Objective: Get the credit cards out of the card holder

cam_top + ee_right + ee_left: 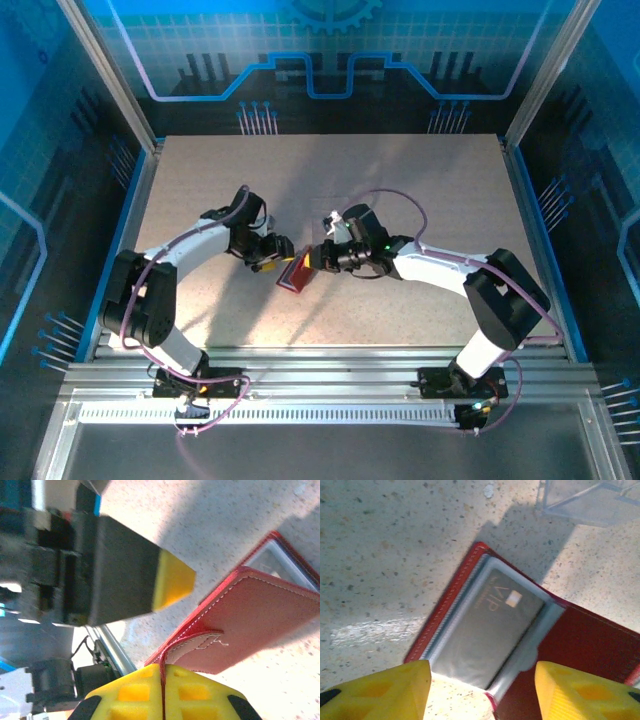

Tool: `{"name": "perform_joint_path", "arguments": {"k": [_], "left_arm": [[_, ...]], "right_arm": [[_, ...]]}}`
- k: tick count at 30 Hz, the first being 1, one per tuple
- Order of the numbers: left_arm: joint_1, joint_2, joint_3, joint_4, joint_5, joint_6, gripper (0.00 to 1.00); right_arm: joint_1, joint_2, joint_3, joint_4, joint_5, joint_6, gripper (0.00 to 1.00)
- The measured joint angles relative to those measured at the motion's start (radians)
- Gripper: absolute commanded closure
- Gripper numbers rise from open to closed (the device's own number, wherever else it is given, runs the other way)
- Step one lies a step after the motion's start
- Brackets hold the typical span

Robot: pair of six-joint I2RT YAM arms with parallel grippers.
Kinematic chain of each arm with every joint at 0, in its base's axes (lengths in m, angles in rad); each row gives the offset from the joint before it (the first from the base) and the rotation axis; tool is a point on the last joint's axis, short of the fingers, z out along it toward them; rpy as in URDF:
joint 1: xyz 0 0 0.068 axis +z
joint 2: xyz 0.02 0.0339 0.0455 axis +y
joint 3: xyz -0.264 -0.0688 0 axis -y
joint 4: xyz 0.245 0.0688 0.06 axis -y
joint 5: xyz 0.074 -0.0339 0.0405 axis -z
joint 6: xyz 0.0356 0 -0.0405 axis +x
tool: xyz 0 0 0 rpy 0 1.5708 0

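While right hand (162, 680) clamps card holder (260, 625), left hand (482, 685) gapes over credit card (490, 630).

My left arm (175, 250) and right arm (450, 265): white links, black joints, purple cables (400, 195) looping alongside. My right gripper (162, 675): yellow blocky fingertips with square recesses. Green indicator lights (386, 245).

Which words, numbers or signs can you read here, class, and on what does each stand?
"VIP": gold letters on the dark card, in a clear pocket of the card holder.
Faint small print beside it: too blurred to read.
No other text is legible.
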Motion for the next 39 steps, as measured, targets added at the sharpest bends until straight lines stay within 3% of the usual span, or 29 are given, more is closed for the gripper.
{"name": "perform_joint_path", "arguments": {"k": [5,16,30,39], "left_arm": [[-0.003,0.043,0.003,0.039,0.067,-0.003,0.6],[-0.07,0.195,0.066,0.091,0.146,-0.013,0.7],[-0.085,0.224,0.06,0.154,0.167,-0.05,0.74],[-0.089,0.224,0.02,0.207,0.193,-0.092,0.74]], "right_arm": [[-0.038,-0.021,-0.006,-0.132,0.024,-0.066,1.0],[-0.118,-0.048,-0.009,-0.303,0.067,-0.21,1.0],[-0.176,0.027,0.039,-0.398,0.123,-0.315,1.0],[-0.176,0.064,0.061,-0.47,0.184,-0.333,0.91]]}}
